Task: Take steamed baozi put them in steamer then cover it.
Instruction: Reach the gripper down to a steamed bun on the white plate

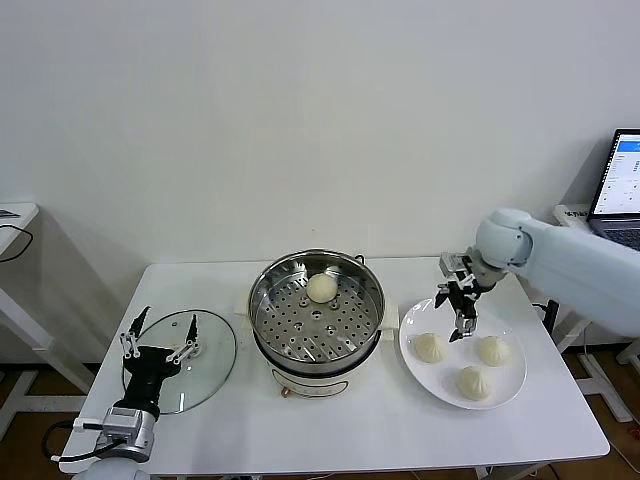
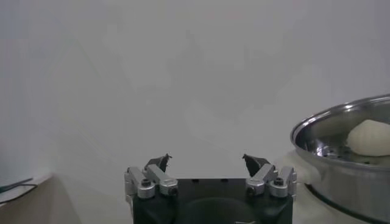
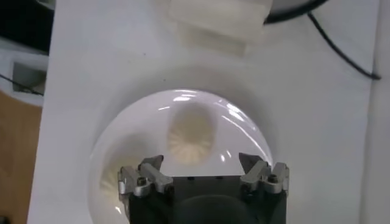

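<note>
From my feed: plain white wall (image 1: 300, 120) behind, evenly lit. White tabletop (image 1: 350, 420) in the middle. Second white desk (image 1: 15, 215) at far left with a dark cable (image 1: 22, 242) hanging off it. Open laptop (image 1: 622, 185) at far right, screen lit. Brown floor (image 1: 30, 440) showing low left.

The steamer (image 1: 316, 312) stands uncovered in mid-table, its tray open from above except for one baozi (image 1: 321, 288) at the far side. The glass lid (image 1: 186, 359) fills the left; the plate (image 1: 463, 352) fills the right. The near table (image 1: 350, 425) strip lies bare.
</note>
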You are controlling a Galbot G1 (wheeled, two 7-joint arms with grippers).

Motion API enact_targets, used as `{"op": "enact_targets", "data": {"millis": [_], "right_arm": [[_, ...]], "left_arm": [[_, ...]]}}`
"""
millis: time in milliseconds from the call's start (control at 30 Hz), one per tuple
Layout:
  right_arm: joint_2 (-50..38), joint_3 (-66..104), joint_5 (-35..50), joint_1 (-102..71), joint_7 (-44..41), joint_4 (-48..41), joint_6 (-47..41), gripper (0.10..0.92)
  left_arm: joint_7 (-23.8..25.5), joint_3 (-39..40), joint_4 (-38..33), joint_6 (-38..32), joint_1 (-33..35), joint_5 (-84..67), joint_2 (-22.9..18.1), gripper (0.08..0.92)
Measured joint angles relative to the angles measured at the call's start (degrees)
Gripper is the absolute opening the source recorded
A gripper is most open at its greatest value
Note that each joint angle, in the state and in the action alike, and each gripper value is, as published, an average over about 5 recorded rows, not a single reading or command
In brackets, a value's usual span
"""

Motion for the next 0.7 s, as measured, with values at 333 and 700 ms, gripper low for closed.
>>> {"op": "enact_targets", "data": {"millis": [333,700], "right_arm": [[1.02,4.56,-1.89,-6.93,1.96,-2.15,-1.2,0.823],[2.69,7.63,-4.29,-11.32,3.78,-3.78,-1.37,0.823]], "left_arm": [[-0.02,0.23,0.42,0.08,0.06,0.23,-0.05,0.823],[-0.02,0.21,0.57,-0.03,0.17,0.38,0.0,0.823]]}}
